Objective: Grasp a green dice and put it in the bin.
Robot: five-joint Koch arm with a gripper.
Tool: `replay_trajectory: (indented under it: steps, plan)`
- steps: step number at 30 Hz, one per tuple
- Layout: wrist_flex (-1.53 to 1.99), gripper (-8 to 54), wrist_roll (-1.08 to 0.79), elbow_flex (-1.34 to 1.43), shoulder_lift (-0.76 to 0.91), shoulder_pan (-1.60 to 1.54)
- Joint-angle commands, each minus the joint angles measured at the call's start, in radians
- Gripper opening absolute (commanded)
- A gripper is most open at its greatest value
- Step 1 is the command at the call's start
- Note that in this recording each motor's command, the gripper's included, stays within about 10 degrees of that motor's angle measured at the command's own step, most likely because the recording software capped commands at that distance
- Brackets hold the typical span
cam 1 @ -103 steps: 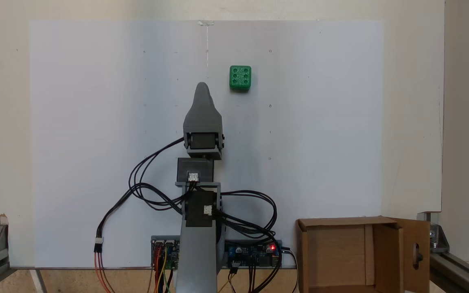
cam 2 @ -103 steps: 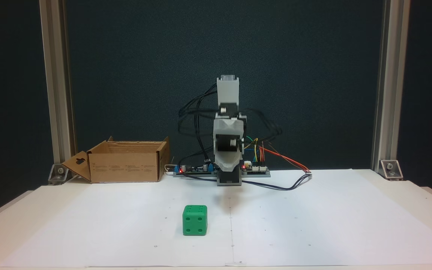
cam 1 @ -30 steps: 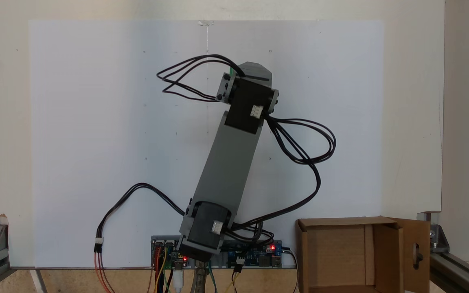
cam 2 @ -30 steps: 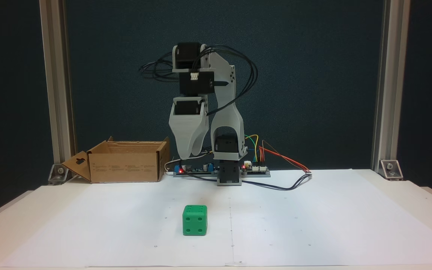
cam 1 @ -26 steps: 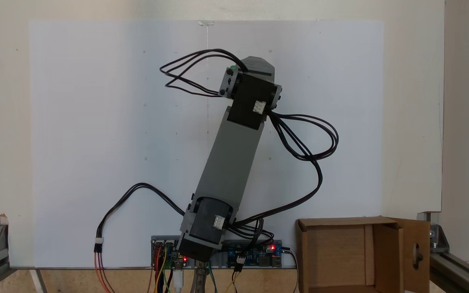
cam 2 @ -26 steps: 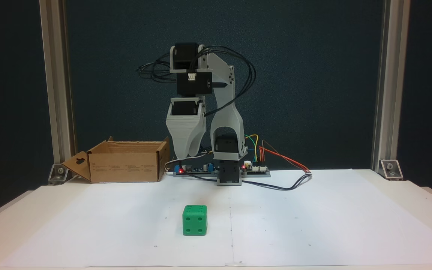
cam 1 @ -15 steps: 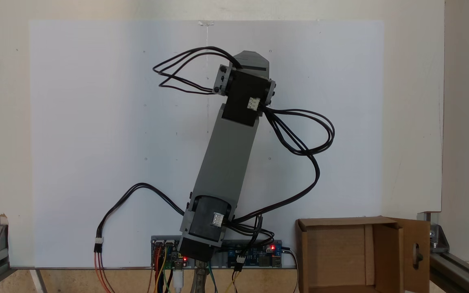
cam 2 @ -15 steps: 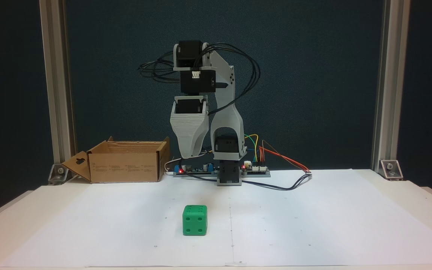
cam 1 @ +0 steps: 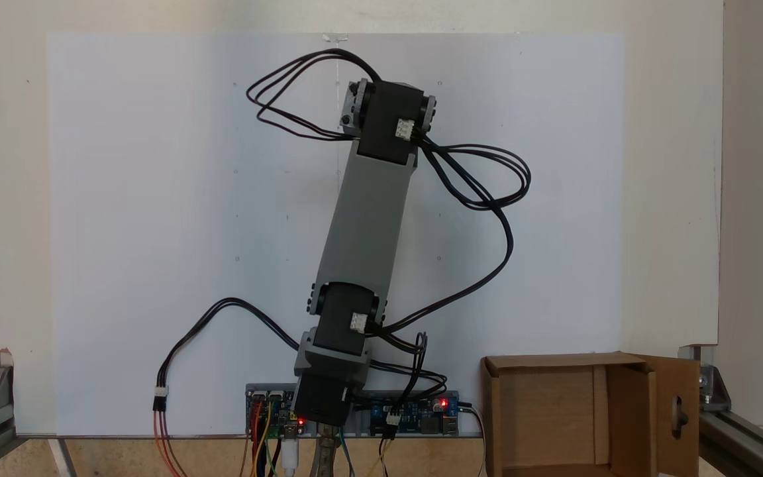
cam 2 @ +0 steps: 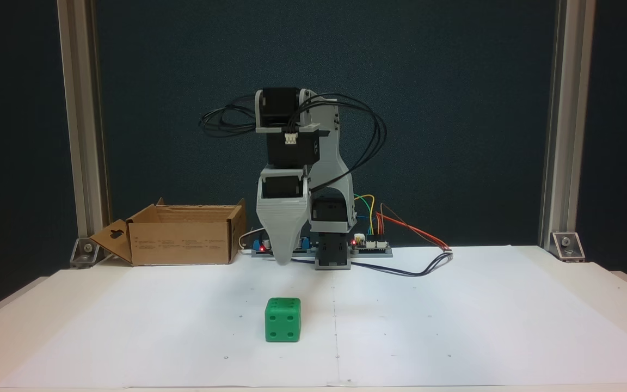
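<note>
Where the jaws hang tip-down, we log them as one narrow grey wedge: one seems to sit behind the other, so we cannot tell if they are parted or closed. Gripper (cam 2: 282,260) is in the air, nothing seen betw. the tips.

Item 1: green dice (cam 2: 282,319), on the white paper sheet (cam 2: 428,326), nearer the camera than the gripper tip and apart from it; four pips on the facing side. In a fixed view from above, the arm (cam 1: 368,218) covers it.

Item 2: bin (cam 2: 183,233), cardboard, open top, at the far left edge of the paper beside the arm base; flap w/ handle hole folded out. From above (cam 1: 554,371) it sits at lower right, nothing visible inside.

Item 3: black cables (cam 1: 487,192), looping off the wrist motor.

Item 4: circuit boards (cam 2: 368,245) w/ red LEDs, behind the base.

Item 5: aluminium frame posts (cam 2: 77,136), both sides.

Nothing stands betw. gripper and dice.
</note>
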Motion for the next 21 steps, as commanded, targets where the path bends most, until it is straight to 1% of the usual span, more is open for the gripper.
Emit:
replay_trajectory:
  steps: [1, 7, 21]
  plan:
    - [0.064, 46.6, -0.057, -0.054, 0.0, -0.005]
    - [0.021, 46.5, -0.054, -0.054, -0.049, -0.006]
    - [-0.137, 46.2, -0.044, -0.044, -0.051, 0.015]
